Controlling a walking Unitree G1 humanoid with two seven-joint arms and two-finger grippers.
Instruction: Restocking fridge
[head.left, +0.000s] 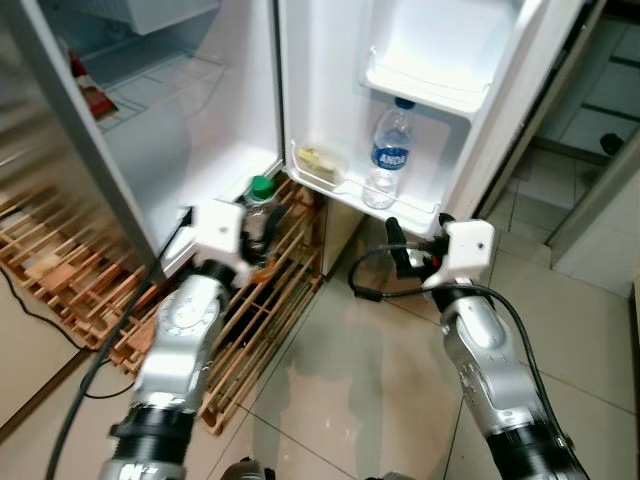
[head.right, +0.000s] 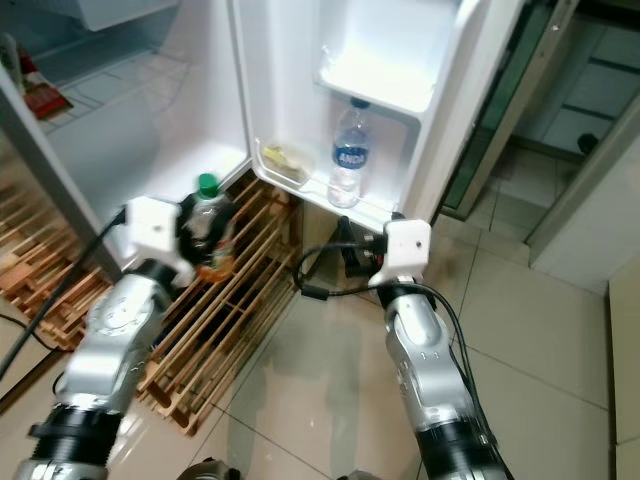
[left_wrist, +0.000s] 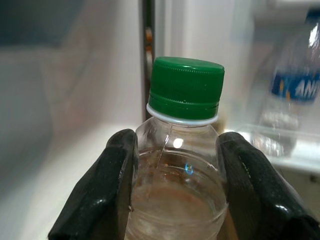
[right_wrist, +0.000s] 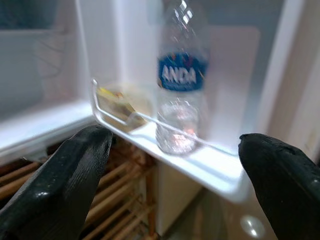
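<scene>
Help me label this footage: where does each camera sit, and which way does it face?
Left and right eye: head, looking down at the open fridge door shelf; both silver arms show.
Left wrist: along the left gripper, clamped on the green-capped bottle.
Right wrist: along the open right gripper.
Shared by all: the blue-labelled water bottle.

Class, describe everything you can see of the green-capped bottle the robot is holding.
The bottle is clear plastic with a ribbed green screw cap and a white ring under it. It looks to hold clear liquid, and an orange band shows lower down in the right eye view. It stands upright, off the floor, gripped below the neck by the left claw, one black finger on each side. It is held before the open fridge, above the wooden slats.
</scene>
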